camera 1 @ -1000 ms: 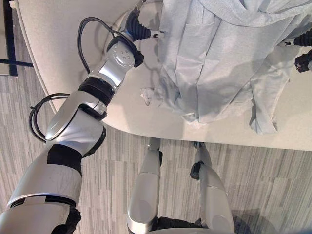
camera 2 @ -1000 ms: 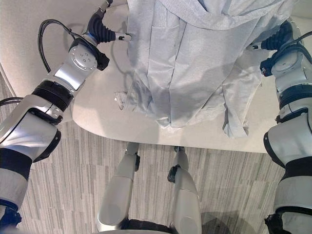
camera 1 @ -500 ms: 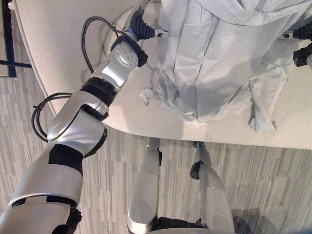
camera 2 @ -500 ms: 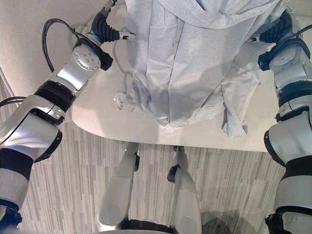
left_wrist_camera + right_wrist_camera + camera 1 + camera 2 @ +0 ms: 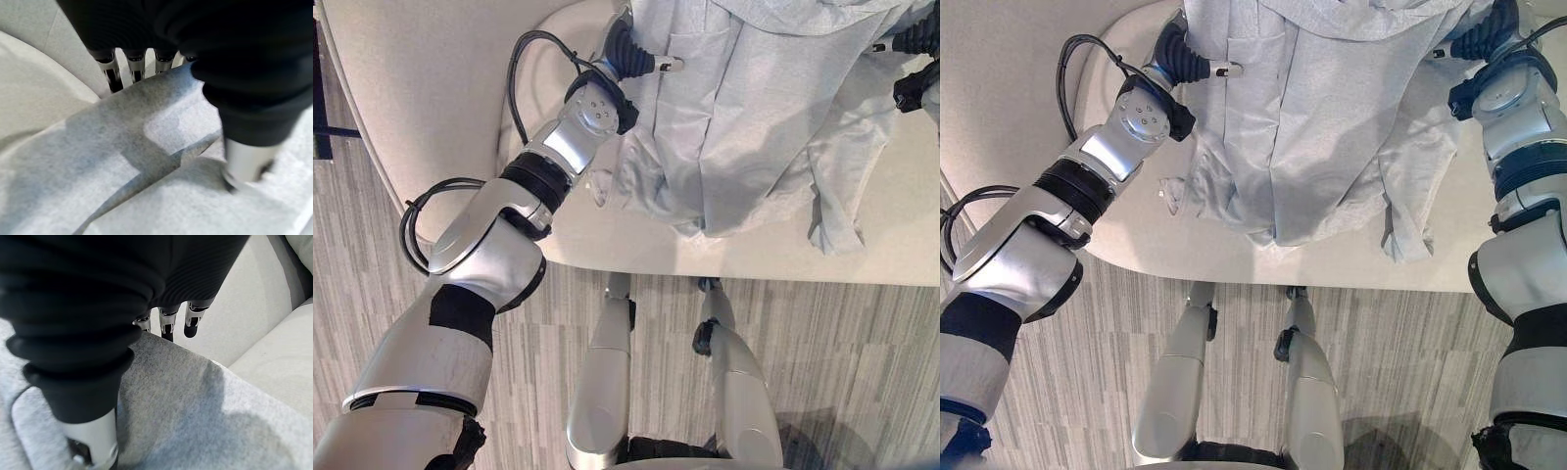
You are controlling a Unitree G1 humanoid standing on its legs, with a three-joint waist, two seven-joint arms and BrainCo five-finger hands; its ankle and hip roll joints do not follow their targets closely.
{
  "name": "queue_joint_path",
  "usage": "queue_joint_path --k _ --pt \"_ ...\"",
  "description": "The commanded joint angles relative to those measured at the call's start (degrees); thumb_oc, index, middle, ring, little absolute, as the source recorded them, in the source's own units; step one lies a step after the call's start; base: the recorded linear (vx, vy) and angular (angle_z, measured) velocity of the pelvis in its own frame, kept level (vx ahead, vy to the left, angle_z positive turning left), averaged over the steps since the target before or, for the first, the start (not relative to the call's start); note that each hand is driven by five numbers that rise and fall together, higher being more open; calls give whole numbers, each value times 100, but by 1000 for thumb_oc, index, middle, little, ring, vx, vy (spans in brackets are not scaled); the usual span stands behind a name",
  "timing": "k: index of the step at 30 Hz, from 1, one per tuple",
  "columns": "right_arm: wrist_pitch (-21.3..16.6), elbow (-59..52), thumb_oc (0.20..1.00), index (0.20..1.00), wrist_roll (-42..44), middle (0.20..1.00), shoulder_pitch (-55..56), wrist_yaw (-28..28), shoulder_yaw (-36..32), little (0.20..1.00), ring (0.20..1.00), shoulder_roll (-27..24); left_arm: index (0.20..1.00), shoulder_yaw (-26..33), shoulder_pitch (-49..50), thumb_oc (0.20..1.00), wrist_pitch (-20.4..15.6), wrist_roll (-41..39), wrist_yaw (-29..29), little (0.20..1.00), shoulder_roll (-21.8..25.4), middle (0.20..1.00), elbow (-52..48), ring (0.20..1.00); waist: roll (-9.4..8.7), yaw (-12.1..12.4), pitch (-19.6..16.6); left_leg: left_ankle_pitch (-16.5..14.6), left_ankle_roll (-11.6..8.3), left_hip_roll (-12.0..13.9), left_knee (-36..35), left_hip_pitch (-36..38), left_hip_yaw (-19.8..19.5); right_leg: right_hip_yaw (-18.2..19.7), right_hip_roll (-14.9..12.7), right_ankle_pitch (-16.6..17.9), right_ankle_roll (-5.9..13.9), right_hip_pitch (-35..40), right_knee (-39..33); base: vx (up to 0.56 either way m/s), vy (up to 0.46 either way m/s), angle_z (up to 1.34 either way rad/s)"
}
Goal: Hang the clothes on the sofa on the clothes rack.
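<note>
Garment (image 5: pixel 754 108) hem near sofa (image 5: pixel 440 88) edge

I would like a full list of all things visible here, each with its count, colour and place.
Garment: one, pale grey-blue, spread over the sofa seat, its lower edge near the seat's front edge.
Sofa: one, cream, across the upper part of the eye views.
Floor: grey striped planks, in front of the sofa.
Left robot hand: one, thumb and fingers spread open at the garment's left side.
Right robot hand: one, thumb and fingers spread open at the garment's right side.
</note>
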Motion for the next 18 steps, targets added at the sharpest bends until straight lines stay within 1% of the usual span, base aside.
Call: queue_joint_path --k 1,3,11,14,15,18 --pt "-190 -104 200 200 30 200 -357 -147 72 200 200 -234 200 -280 -777 200 -375 -81 -67 200 -426 200 153 200 177 96 -169 -794 -219 418 -615 808 199 331 -383 -663 78 239 36 0 0 0" --pt "-187 -169 200 200 17 200 -283 -142 14 200 200 -213 200 -303 -782 200 -379 -77 -70 200 -429 200 128 200 169 90 -169 -794 -222 423 -615 830 208 321 -384 -657 79 260 36 4 -15 1" --pt "-200 -808 200 200 -182 200 91 -243 -274 200 200 -309 200 -52 -682 200 -372 -153 -15 200 -336 200 276 200 104 -2 -169 -819 -223 467 -615 963 250 321 -375 -665 91 365 36 1 -4 0" --pt "-219 -1177 200 200 -337 200 246 -297 -362 200 200 -435 200 9 -642 200 -344 -39 -15 200 -229 200 81 200 72 -28 -169 -832 -232 479 -615 1004 258 331 -371 -667 95 408 36 0 -11 0" --pt "-221 -1532 200 200 -489 200 441 -361 -513 200 200 -586 200 119 -534 200 -312 69 2 200 -101 200 -107 200 61 -42 -169 -843 -230 480 -615 1062 272 334 -365 -669 99 464 36 5 -34 -2" --pt "-194 -1864 200 200 -720 200 680 -431 -683 200 200 -758 200 263 -347 200 -255 206 -6 200 67 200 -335 200 35 -37 -169 -850 -226 485 -615 1195 288 350 -356 -685 103 591 36 5 -12 -2"
